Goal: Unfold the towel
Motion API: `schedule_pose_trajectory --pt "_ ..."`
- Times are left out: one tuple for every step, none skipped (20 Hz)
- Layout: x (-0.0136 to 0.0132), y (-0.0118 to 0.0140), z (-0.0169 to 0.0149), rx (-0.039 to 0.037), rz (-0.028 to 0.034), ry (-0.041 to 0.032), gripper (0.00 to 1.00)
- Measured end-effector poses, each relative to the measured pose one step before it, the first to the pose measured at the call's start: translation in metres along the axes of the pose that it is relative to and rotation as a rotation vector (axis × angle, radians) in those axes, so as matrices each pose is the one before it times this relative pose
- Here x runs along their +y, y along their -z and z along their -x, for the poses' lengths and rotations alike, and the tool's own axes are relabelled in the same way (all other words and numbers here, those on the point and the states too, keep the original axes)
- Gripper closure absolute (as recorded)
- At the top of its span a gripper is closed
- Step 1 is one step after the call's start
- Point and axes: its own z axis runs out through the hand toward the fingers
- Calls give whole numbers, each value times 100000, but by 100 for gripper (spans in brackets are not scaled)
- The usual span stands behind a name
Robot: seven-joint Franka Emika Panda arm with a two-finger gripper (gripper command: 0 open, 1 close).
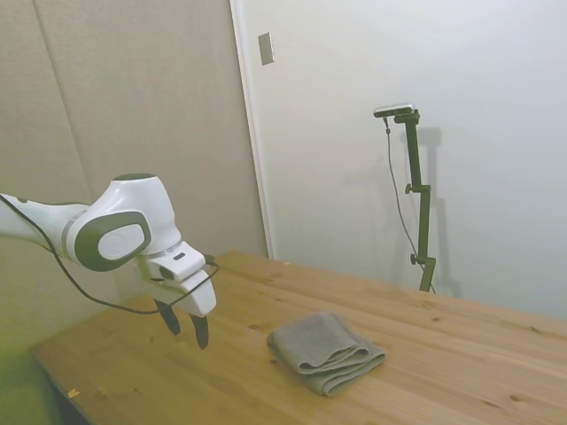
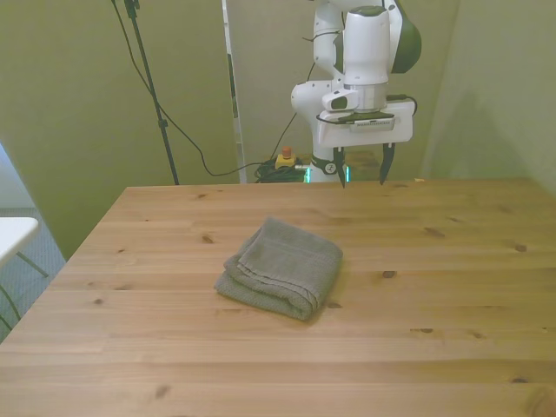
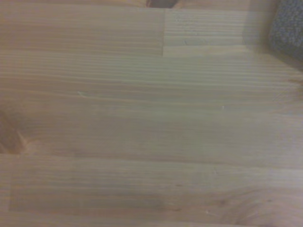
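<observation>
Pale walls and a door frame back a wooden table (image 2: 452,287), and near its middle lies the towel (image 2: 280,266), a grey-green terry cloth folded into stacked layers, its loose edges showing along the side nearest the front view's bottom left. Nothing touches it. Well apart from it, above the table's far edge, hangs the gripper (image 2: 364,167), fingers pointing down and spread with nothing between them. The wrist view shows mostly bare planks, with only a dark corner of the cloth (image 3: 289,28) at the frame's edge. The task looks barely begun: this is the approach. Next the arm likely needs to travel over, descend, and pinch only the top layer's free edge.
</observation>
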Motion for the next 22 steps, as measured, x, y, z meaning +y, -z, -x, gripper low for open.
schedule_pose_trajectory --pt "25 -51 -36 -228 -35 -215 0" --pt "159 -24 -133 -391 -25 -586 0" --pt "191 -6 -242 -155 -191 -688 0" --pt "285 90 -472 465 -598 -1225 0" --pt "390 115 -731 1092 -969 -1917 0" --pt "581 59 -943 1018 -755 -2571 0" --pt "664 -15 -1056 1101 -361 -2708 0" --pt "737 -107 -1159 1482 119 -2820 0" --pt "768 -160 -1203 1118 45 -3023 0" --pt "733 -204 -1126 254 -220 -2921 0" --pt "723 -209 -1175 -194 -1208 -2865 0" --pt "734 -253 -1121 -509 -2098 -2175 0" --pt "736 -315 -991 -1399 -2418 -2032 0" --pt "799 -308 -994 -1874 -2998 -1640 0" --pt "835 -253 -1039 -1651 -2695 -1420 0" --pt "828 -199 -1030 -1245 -1682 -1332 0" --pt "757 -85 -1125 -803 -1593 -1419 0" --pt "635 -74 -1104 -738 -1477 -1370 0" --pt "517 -58 -1076 -615 -1556 -1158 0" --pt "474 -135 -1066 -713 -1687 -1125 0" --pt "417 -127 -1046 -745 -2085 -954 0" --pt "404 -178 -1142 -577 -2217 -1022 0"
